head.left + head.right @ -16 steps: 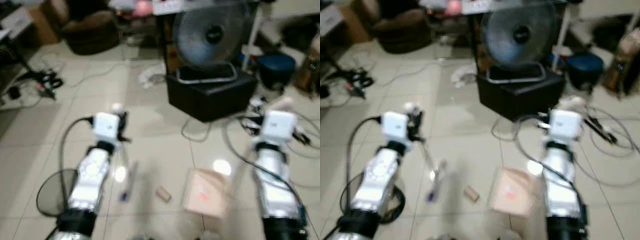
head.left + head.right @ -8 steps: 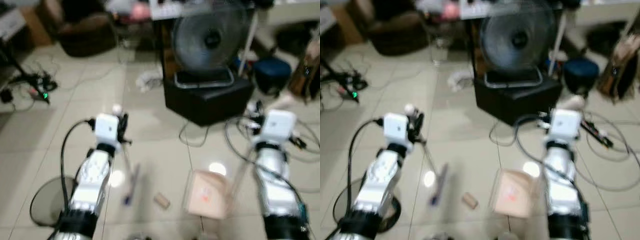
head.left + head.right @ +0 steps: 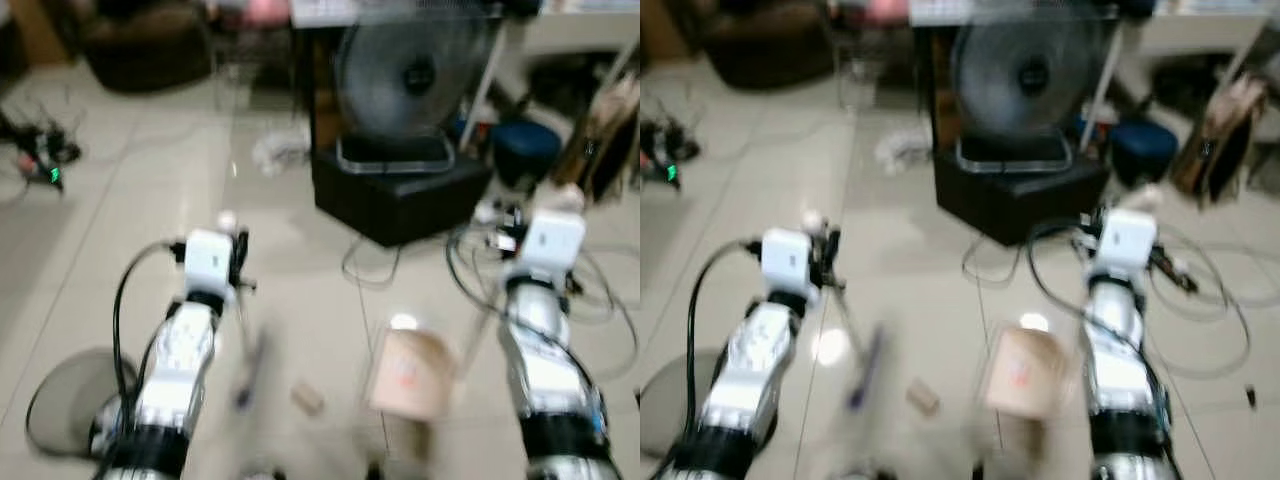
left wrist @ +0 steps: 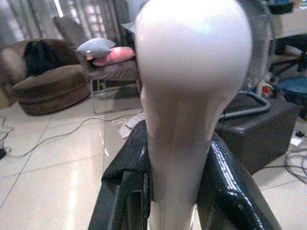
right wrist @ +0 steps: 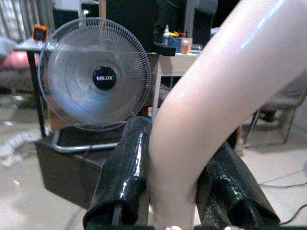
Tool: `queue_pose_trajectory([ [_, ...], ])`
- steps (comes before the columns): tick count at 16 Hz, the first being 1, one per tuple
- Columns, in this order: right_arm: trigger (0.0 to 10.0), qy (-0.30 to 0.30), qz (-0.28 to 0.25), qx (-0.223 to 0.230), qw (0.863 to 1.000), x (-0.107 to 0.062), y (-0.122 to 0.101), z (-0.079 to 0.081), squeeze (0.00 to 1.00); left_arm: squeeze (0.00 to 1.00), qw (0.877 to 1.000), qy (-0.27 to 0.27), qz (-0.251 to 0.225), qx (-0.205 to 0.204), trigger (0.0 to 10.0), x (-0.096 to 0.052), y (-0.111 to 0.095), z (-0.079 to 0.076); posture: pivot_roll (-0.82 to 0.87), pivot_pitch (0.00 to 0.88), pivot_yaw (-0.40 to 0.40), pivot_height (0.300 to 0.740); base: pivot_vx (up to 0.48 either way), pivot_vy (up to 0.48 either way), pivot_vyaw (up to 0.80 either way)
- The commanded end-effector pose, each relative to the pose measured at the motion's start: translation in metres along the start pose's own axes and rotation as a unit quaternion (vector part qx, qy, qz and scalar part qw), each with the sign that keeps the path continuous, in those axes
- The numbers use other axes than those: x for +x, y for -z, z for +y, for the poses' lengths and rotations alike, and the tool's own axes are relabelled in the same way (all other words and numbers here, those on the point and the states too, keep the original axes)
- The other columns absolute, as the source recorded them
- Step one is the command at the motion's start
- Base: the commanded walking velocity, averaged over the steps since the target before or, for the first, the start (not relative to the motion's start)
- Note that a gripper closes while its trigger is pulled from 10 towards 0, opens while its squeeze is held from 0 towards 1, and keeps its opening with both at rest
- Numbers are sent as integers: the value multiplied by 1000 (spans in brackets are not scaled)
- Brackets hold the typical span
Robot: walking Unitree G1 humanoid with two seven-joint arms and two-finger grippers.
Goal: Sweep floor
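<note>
The robot stands on a pale tile floor [image 3: 90,250]. Both arms reach forward, low in the frame. The left end effector [image 4: 172,191] is closed around a white handle [image 4: 192,96]; its black fingers [image 4: 129,187] press on both sides. In the head views a thin pole [image 3: 243,330] runs down from this end effector toward the floor, so this looks like the broom. The right end effector [image 5: 175,191] is closed around another pale handle [image 5: 216,96], maybe the dustpan's, but its lower end is too blurry to tell.

The sweeping looks barely begun. A bit still lies on the floor in the lower middle of the frame: a small brown piece [image 3: 307,398]. A crumpled white scrap [image 3: 272,150] lies farther off, in the upper middle. To the right of it a fan [image 3: 415,75] sits on a black box [image 3: 400,190]. Loose cables [image 3: 470,265] curl near the right arm and could snag the broom. A round mesh wastebasket stands at lower left.
</note>
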State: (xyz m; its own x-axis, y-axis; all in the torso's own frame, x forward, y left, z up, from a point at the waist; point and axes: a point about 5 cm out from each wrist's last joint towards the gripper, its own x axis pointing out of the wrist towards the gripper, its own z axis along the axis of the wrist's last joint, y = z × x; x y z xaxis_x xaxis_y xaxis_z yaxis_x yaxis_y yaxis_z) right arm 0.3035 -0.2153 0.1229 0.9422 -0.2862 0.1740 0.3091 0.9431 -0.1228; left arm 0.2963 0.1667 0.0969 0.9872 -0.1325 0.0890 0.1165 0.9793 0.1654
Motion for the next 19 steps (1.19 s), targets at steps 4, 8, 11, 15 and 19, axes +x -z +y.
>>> queue_pose_trajectory([
  [4, 10000, -14, -43, 4, 999, 3, -1, 1, 0, 0, 999, 8, -26, 33, 10000, 6, -8, 5, 2, 186, 87, 740, 0, 0, 0],
  [8, 10000, -41, -42, -8, 998, 2, 10, 7, 0, 0, 999, 15, -30, 30, 10000, 12, -9, 0, 4, 229, 104, 740, 0, 0, 0],
  [11, 10000, -66, -73, -39, 994, 6, 10, 22, 0, 0, 999, 22, -38, 22, 10000, 18, -11, -7, 31, 267, 104, 740, 0, 0, 0],
  [15, 10000, -83, -82, -54, 992, 11, 11, 42, 0, 0, 998, 32, -47, 5, 10000, 19, -12, -19, 60, 290, 96, 740, 0, 0, 0],
  [19, 10000, -93, -63, -35, 993, 8, 18, 61, 0, 0, 996, 76, -48, -30, 10000, 16, -14, -41, 84, 297, 93, 740, 0, 0, 0],
])
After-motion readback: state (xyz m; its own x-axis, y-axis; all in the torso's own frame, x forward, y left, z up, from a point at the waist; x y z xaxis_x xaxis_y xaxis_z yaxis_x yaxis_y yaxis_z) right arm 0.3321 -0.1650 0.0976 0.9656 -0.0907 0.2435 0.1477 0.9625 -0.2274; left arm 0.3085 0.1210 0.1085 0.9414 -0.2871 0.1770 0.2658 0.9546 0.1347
